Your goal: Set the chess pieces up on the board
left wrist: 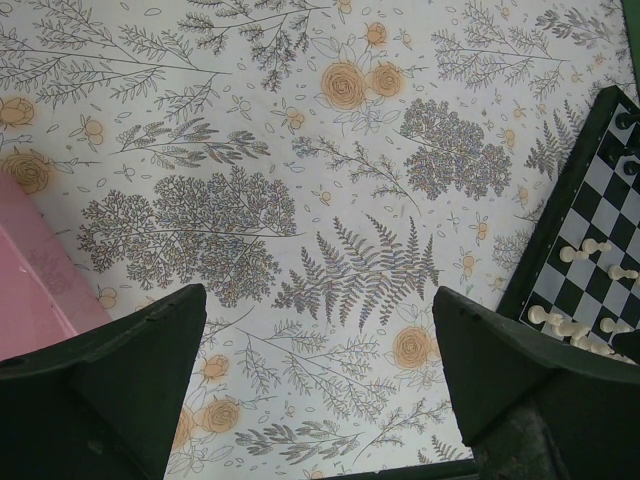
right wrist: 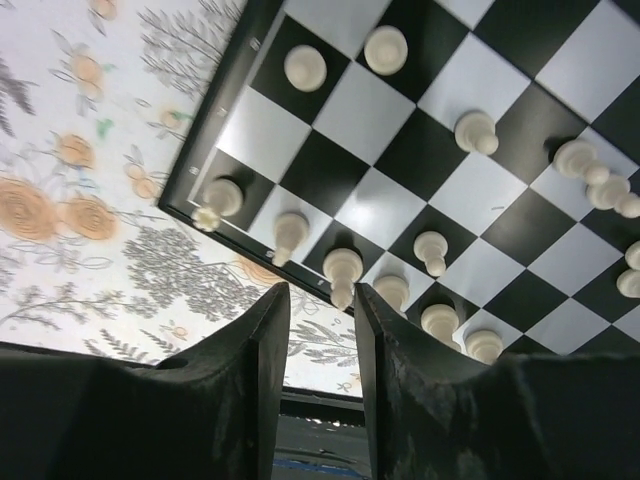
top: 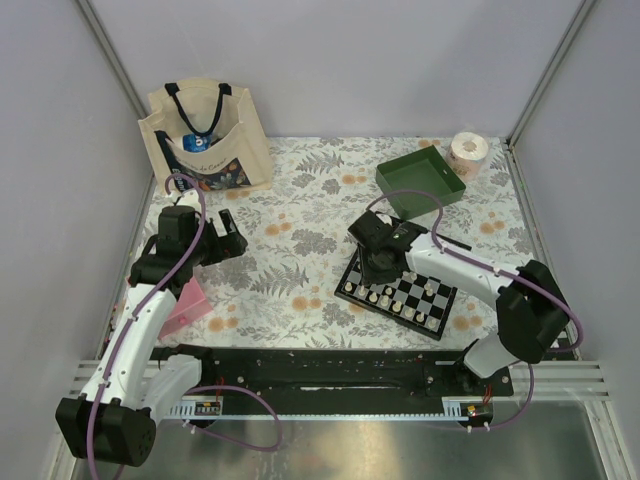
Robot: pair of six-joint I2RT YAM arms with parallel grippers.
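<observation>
The black-and-white board (top: 420, 300) lies right of centre, turned at an angle. Several cream-white chess pieces (top: 372, 296) stand on its near rows. My right gripper (top: 378, 262) hovers over the board's left part. In the right wrist view the board (right wrist: 400, 150) fills the upper right of the frame, and my right gripper (right wrist: 322, 295) is narrowly open and empty, with a white piece (right wrist: 342, 268) standing just beyond its tips at the board's edge. My left gripper (top: 230, 240) is wide open and empty over the tablecloth; the left wrist view shows it (left wrist: 318, 310) with the board (left wrist: 560, 215) and white pieces (left wrist: 583, 250) at the right.
A cream tote bag (top: 205, 140) stands at the back left. A green tray (top: 421, 180) and a paper roll (top: 469, 150) sit at the back right. A pink object (top: 190, 303) lies by the left arm, also showing in the left wrist view (left wrist: 30, 290).
</observation>
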